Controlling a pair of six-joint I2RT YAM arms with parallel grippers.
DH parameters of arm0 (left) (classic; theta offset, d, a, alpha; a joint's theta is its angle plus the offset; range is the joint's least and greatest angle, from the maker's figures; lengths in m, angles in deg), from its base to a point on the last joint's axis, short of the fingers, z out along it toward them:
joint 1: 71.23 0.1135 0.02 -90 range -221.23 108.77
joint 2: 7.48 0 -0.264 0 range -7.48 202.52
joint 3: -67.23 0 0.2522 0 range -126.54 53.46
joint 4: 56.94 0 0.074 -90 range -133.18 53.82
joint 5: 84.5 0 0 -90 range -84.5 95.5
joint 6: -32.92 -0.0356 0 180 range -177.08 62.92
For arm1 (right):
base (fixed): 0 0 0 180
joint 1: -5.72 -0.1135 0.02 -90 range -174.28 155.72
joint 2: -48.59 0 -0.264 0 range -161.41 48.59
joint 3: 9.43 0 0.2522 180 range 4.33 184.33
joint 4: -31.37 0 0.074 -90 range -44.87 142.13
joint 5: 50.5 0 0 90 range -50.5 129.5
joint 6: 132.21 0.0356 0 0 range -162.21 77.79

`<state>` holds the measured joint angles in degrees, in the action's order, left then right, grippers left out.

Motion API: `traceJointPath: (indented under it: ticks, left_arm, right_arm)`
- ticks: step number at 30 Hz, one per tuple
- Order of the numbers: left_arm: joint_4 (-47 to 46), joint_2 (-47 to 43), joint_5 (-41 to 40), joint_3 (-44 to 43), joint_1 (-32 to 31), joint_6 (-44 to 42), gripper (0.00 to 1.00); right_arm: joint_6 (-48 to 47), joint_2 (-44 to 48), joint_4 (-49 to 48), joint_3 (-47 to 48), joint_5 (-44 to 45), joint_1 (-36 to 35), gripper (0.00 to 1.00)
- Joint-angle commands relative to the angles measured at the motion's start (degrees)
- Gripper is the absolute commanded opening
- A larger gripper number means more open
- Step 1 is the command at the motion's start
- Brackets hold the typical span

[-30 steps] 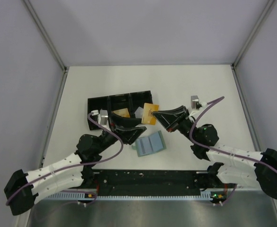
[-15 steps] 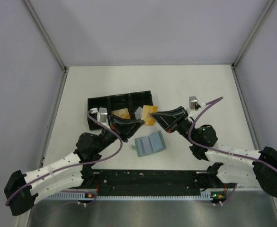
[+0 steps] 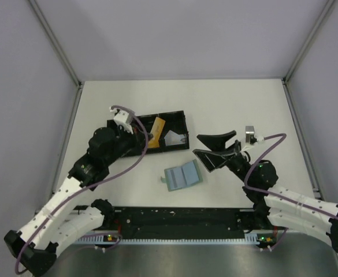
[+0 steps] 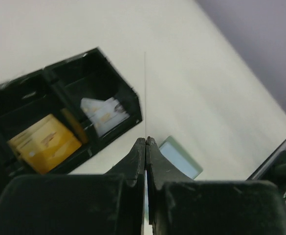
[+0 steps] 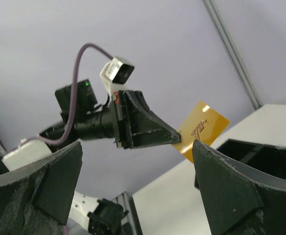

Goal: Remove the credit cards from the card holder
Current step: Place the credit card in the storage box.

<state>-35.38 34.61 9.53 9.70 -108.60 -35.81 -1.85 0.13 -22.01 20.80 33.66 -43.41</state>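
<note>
- Closest to the arm bases is the card holder (image 3: 182, 176). It's pale blue, lying opened flat on the white table (image 3: 244, 104), both panels facing up. Can't tell from here whether anything is tucked inside it.
- Just to the right of it and a bit further back is the right gripper (image 3: 196, 145), hovering off the table with its jaws spread wide and nothing between them. It's pointing left, toward the other arm.
- The left gripper (image 4: 145, 143) is up in the air, clamped tight on an orange card (image 5: 201, 128). It pinches the card by one end and the rest sticks out past the fingertips. The left wrist camera sees that card edge-on, so it's only a thin line there.
- From the top camera, the held card lines up over the middle of the black tray (image 3: 174, 115), which sits behind the card holder and well apart from it.
- In the tray, a second orange card (image 4: 45, 144) lies in the middle compartment.
- A silvery card (image 4: 103, 113) lies in the end compartment on the right-arm side. The third compartment is mostly hidden by the left arm.
</note>
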Motion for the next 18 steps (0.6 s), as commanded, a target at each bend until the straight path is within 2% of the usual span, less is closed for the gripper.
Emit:
traceJointPath:
  ticks: [1,5,9,12,18]
  left_arm:
    - [22.1,8.4,12.1,-8.2,10.4,-8.4,0.00]
    - [31.2,16.8,15.9,-14.6,18.0,-13.1,0.00]
    - [35.5,25.7,19.8,-19.6,23.6,-16.7,0.00]
    - [39.2,32.9,21.8,-24.2,25.3,-19.7,0.00]
    - [51.5,52.9,22.4,-37.8,25.5,-26.5,0.00]
  right_arm:
    - [-5.7,3.2,11.1,-1.5,-0.3,0.4,0.93]
    - [-7.0,5.2,13.2,-3.6,-0.3,0.3,0.98]
    - [-9.1,6.5,17.5,-3.9,-1.0,0.4,0.98]
    - [-10.1,6.9,18.3,-4.6,-0.8,0.4,0.98]
    - [-10.7,7.1,17.6,-5.6,-1.7,0.4,0.98]
